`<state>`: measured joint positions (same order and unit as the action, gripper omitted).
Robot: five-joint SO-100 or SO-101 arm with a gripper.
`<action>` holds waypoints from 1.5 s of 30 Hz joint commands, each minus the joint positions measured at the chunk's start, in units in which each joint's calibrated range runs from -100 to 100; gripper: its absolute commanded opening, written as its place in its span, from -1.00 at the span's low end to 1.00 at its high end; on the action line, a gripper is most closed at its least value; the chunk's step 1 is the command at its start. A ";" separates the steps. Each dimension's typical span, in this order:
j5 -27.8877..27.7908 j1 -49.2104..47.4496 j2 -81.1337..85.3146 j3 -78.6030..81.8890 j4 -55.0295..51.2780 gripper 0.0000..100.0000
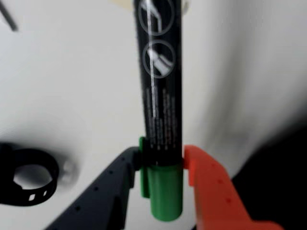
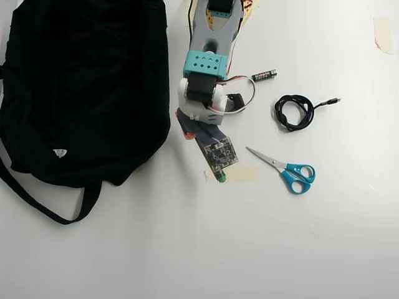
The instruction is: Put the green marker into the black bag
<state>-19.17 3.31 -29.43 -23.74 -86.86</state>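
I am clamping the green marker [image 1: 162, 120] between my 2 jaws, 1 dark and 1 orange, with my gripper [image 1: 162, 160] placed just above its green end. The barrel is rigid, light and glossy, so I judge it liable to slip or pivot; this hold beside the coloured end looks adequate. In the overhead view the marker's green tip [image 2: 221, 177] is showing below my wrist, right of the black bag [image 2: 84, 87]. Scissors [image 2: 288, 169] and a coiled cable [image 2: 295, 112] are lying farther right.
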 commanded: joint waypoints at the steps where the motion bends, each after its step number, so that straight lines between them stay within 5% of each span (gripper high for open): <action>1: 0.87 -0.69 1.55 -6.72 -4.01 -0.95; 14: 2.97 -1.44 1.63 -16.42 -12.02 -0.95; 45: 8.68 2.08 8.60 -16.60 -9.43 -0.95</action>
<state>-10.67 5.14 -25.20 -38.84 -97.77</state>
